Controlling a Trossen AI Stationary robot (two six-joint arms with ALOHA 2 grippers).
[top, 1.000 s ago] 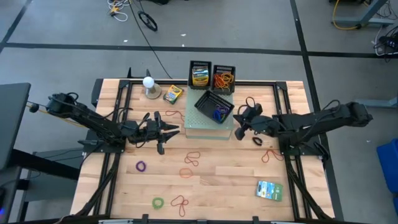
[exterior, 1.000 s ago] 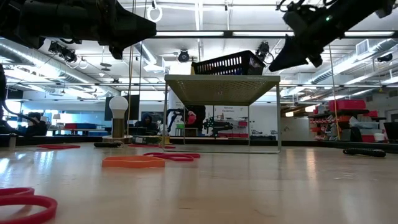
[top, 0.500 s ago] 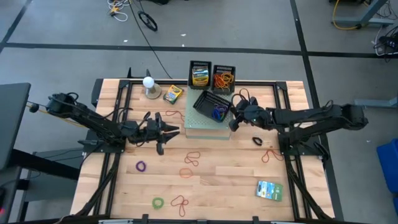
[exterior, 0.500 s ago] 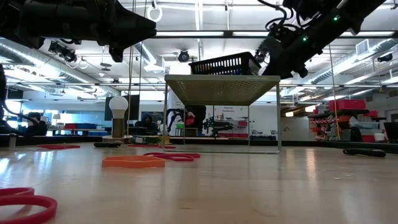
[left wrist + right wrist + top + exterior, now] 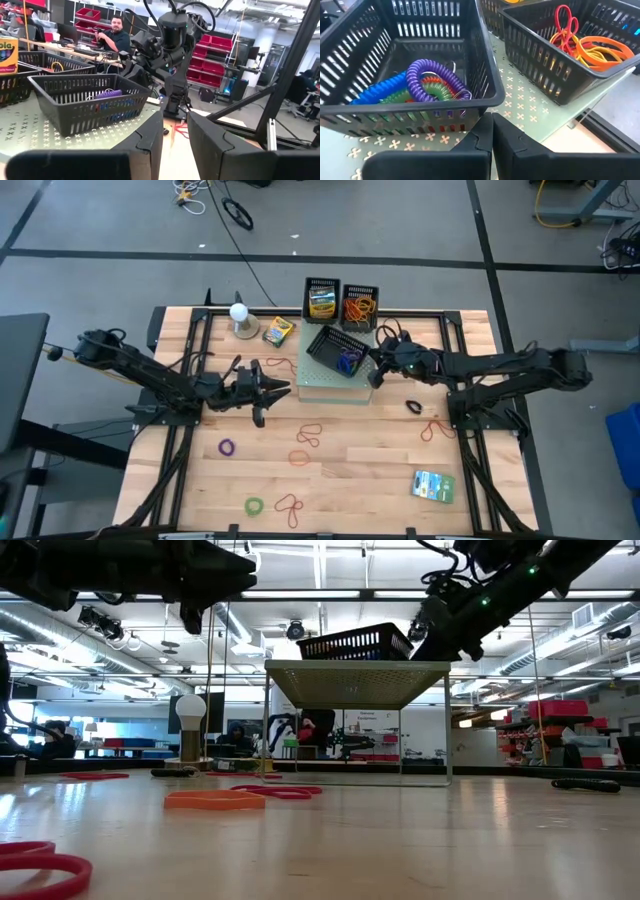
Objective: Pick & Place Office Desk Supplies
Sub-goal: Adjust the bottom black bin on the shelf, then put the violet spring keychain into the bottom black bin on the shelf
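Observation:
A black basket (image 5: pixel 338 348) holding purple, blue and green coiled bands (image 5: pixel 427 82) sits on a pale-green raised stand (image 5: pixel 322 388). My right gripper (image 5: pixel 373 373) is shut at the basket's right side. My left gripper (image 5: pixel 283 388) hovers open and empty just left of the stand, pointing level at it. Loose rubber bands lie on the table: purple (image 5: pixel 227 447), orange (image 5: pixel 300 458), red (image 5: pixel 310 435), green (image 5: pixel 254 505). A crayon box (image 5: pixel 278 330) lies at the far left, a green-blue packet (image 5: pixel 433 485) near right. My right gripper has its shut fingertips (image 5: pixel 485 131) against the basket's outer wall, close to a corner (image 5: pixel 479 106). It comes from the table's right, slanting a little downward. The basket stays flat on the stand.
Two more black baskets stand at the far edge, one with a crayon box (image 5: pixel 321 300), one with orange and red bands (image 5: pixel 360 306). A white ball on a round base (image 5: pixel 240 315) stands far left. A black band (image 5: pixel 414 407) and a red one (image 5: pixel 433 430) lie under my right arm.
My right gripper has moved a little toward the table's far side, beside the basket on the stand, staying shut. The basket has slid a little leftward on the stand and turned slightly. My left gripper has rolled a little in place.

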